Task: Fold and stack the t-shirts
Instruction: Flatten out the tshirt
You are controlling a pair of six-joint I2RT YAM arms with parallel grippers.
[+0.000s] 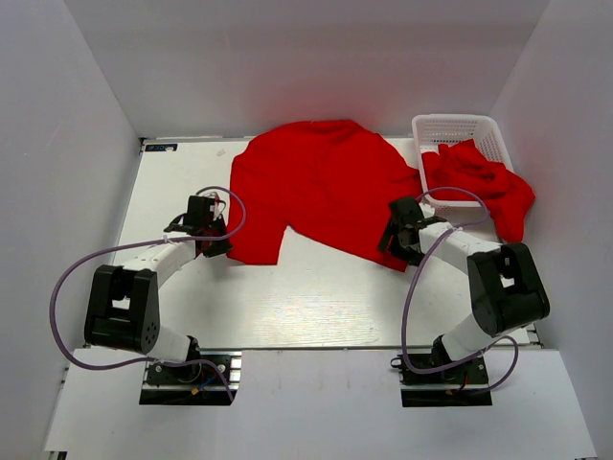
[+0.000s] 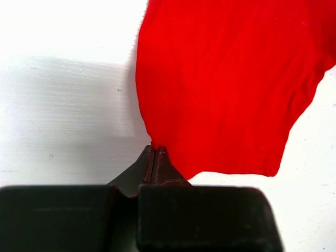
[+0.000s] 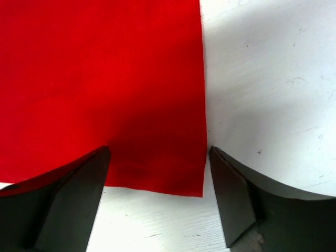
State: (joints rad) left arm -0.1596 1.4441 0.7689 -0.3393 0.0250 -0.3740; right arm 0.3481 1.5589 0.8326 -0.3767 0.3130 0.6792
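A red t-shirt (image 1: 316, 187) lies spread on the white table. My left gripper (image 1: 213, 240) is at its near-left corner. In the left wrist view the left gripper (image 2: 156, 149) is shut, and its tips pinch the edge of the t-shirt (image 2: 226, 79). My right gripper (image 1: 397, 240) is at the near-right corner. In the right wrist view it (image 3: 159, 149) is open, and its fingers (image 3: 84, 184) straddle the corner of the t-shirt (image 3: 105, 68), which lies flat on the table. More red t-shirts (image 1: 484, 182) hang in a heap over the basket.
A white lattice basket (image 1: 458, 127) stands at the back right, by the right wall. White walls close in the table on the left, back and right. Bare table (image 1: 316, 297) lies between the shirt and the arm bases.
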